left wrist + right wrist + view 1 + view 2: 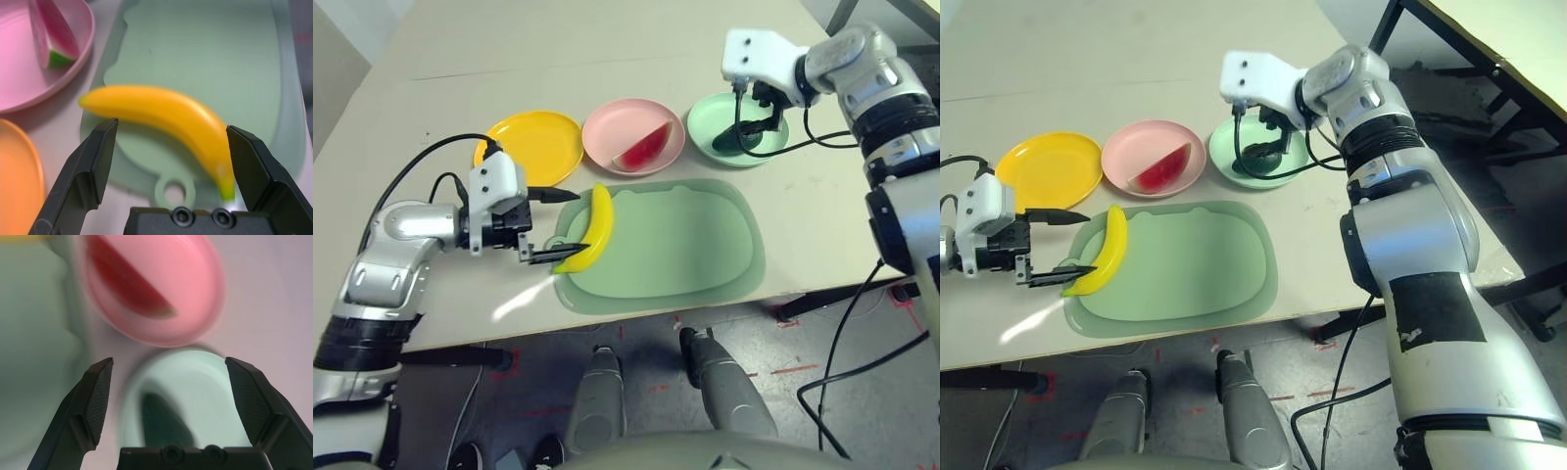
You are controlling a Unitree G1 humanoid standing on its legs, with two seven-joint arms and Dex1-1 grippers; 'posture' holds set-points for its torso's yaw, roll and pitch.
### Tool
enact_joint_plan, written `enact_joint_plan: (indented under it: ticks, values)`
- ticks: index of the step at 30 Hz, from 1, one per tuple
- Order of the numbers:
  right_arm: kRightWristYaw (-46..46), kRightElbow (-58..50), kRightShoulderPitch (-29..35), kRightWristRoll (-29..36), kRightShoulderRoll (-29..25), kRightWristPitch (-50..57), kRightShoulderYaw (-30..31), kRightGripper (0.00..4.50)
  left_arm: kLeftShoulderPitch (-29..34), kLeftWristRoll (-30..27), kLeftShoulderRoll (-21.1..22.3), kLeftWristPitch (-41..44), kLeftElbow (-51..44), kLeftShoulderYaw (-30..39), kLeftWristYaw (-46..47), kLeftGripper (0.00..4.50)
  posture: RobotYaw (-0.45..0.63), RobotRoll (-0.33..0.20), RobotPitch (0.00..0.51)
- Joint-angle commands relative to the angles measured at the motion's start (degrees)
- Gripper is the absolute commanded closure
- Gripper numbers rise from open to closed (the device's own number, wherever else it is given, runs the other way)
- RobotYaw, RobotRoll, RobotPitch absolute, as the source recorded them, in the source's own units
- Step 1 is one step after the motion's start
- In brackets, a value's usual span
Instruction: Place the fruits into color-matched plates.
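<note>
2/3 done: watermelon wedge [644, 147] plated pink, avocado [164, 423] on mint under open right gripper [169, 361]. Left: banana [161, 105], just ahead of open left gripper [172, 123].

The left forearm [411, 223] reaches in from the robot's left, its gripper [570, 224] level over the table side with both black fingers spread wide. The right arm [1391, 166] stretches farther forward, bent at the wrist [1317, 88] — its gripper [169, 361] pointing downward, fingers wide apart too.
</note>
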Motion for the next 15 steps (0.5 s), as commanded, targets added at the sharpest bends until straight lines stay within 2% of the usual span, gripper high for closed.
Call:
enact_joint_plan:
  ticks: [1, 4, 6, 7, 10, 12, 15]
  values:
    - [7.6, -24.4, 13.6, 12.9, -3.4, 18.6, -5.2, 0.02, -1.3, 2.7, 2.9, -8.4, 4.0, -1.6, -5.7, 0.00, -0.01, 0.000, 0.237]
    - [4.9, -42.2, 26.3, 22.5, -4.1, 31.7, -10.4, 0.02, -5.8, 3.8, 3.5, -14.7, 8.4, -3.2, -9.8, 0.00, -0.03, 0.000, 0.237]
    - [0.6, -50.8, 34.5, 27.8, -2.4, 36.3, -14.1, 0.02, -10.0, 5.6, 3.5, -20.2, 12.7, -5.0, -12.5, 0.00, -0.04, 0.000, 0.237]
    - [-2.8, -54.9, 40.2, 30.6, 0.1, 37.3, -16.6, 0.02, -13.6, 7.0, 3.1, -24.6, 16.2, -6.6, -14.1, 0.00, -0.05, 0.000, 0.236]
    - [-9.6, -62.4, 50.7, 34.7, 4.9, 36.1, -19.9, 0.02, -22.0, 9.8, 2.4, -35.2, 24.9, -11.5, -15.8, 0.00, -0.07, 0.000, 0.233]
    - [-12.1, -64.3, 53.6, 35.5, 6.1, 33.9, -20.0, 0.02, -26.1, 10.4, 1.9, -40.3, 29.3, -14.5, -15.8, 0.00, -0.08, 0.000, 0.229]
    - [-13.0, -63.9, 57.7, 33.8, 6.9, 24.6, -18.8, 0.02, -33.3, 11.6, 0.0, -48.9, 36.1, -19.5, -15.8, 0.00, -0.09, 0.000, 0.225]
